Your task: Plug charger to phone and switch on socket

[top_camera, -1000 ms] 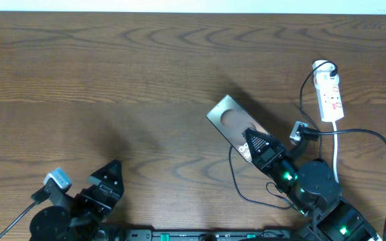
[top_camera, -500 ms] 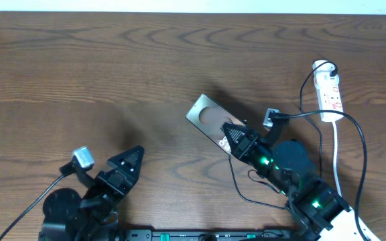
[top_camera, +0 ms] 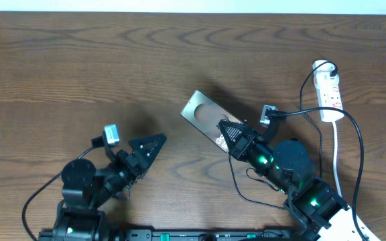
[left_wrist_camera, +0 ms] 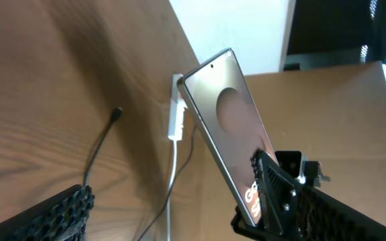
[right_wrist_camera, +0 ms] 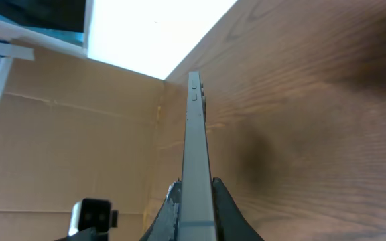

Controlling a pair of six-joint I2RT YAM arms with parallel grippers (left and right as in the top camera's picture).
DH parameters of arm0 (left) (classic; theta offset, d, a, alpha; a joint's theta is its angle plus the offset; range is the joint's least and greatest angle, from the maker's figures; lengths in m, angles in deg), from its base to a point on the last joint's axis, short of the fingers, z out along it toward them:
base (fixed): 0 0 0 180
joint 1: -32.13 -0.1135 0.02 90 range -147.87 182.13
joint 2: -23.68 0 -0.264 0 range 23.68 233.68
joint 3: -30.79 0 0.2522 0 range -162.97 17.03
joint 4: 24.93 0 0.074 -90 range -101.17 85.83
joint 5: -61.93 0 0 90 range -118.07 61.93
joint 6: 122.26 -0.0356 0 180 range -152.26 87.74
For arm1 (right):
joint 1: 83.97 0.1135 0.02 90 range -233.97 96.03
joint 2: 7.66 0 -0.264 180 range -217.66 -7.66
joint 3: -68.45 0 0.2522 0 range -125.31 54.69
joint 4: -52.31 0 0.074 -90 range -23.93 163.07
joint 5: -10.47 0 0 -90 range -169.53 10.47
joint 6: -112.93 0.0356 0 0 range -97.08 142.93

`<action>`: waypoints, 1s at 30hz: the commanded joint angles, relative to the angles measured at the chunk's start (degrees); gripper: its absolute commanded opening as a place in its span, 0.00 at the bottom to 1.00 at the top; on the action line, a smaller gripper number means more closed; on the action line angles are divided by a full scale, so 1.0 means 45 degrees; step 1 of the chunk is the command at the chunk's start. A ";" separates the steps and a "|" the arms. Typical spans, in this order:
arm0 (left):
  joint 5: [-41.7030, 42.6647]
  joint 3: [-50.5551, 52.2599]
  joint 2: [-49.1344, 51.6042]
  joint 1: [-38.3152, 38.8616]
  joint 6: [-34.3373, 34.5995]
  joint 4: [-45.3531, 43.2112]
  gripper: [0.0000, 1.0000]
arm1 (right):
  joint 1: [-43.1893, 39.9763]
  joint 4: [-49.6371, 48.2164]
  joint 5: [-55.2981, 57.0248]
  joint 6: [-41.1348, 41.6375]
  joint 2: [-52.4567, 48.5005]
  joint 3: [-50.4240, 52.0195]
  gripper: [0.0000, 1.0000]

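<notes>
My right gripper (top_camera: 232, 136) is shut on the lettered end of the phone (top_camera: 203, 114) and holds it tilted above the table. The right wrist view shows the phone edge-on (right_wrist_camera: 196, 134) between my fingers (right_wrist_camera: 194, 197). The left wrist view shows its bronze face (left_wrist_camera: 228, 120). My left gripper (top_camera: 154, 143) is open and empty, left of the phone and pointing at it. The charger cable (top_camera: 234, 181) curls on the table below the phone. Its tip (left_wrist_camera: 116, 114) lies free on the wood. The white socket (top_camera: 330, 94) lies at the far right and also shows in the left wrist view (left_wrist_camera: 175, 117).
A white cord (top_camera: 337, 150) runs from the socket toward the right arm's base. A black cable (top_camera: 305, 87) loops from the socket's far end. Cardboard (right_wrist_camera: 79, 140) stands beyond the table's edge.
My right gripper has carried the phone up and to the left. My left arm has swung up and to the right, toward the phone.
</notes>
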 commanded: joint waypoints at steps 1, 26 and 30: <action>0.1209 0.0000 0.0869 0.0024 0.0364 -0.1166 0.98 | -0.0078 -0.0340 0.0049 0.0189 0.0068 -0.0102 0.01; 0.1413 0.0000 0.3157 0.0024 0.1525 -0.4095 0.88 | 0.0219 -0.4847 -0.0772 0.2001 -0.3230 -0.0102 0.01; 0.1297 0.0000 0.3342 0.0029 0.1705 -0.4794 0.86 | 0.0763 -0.5119 -0.0763 0.2006 -0.3230 -0.0102 0.01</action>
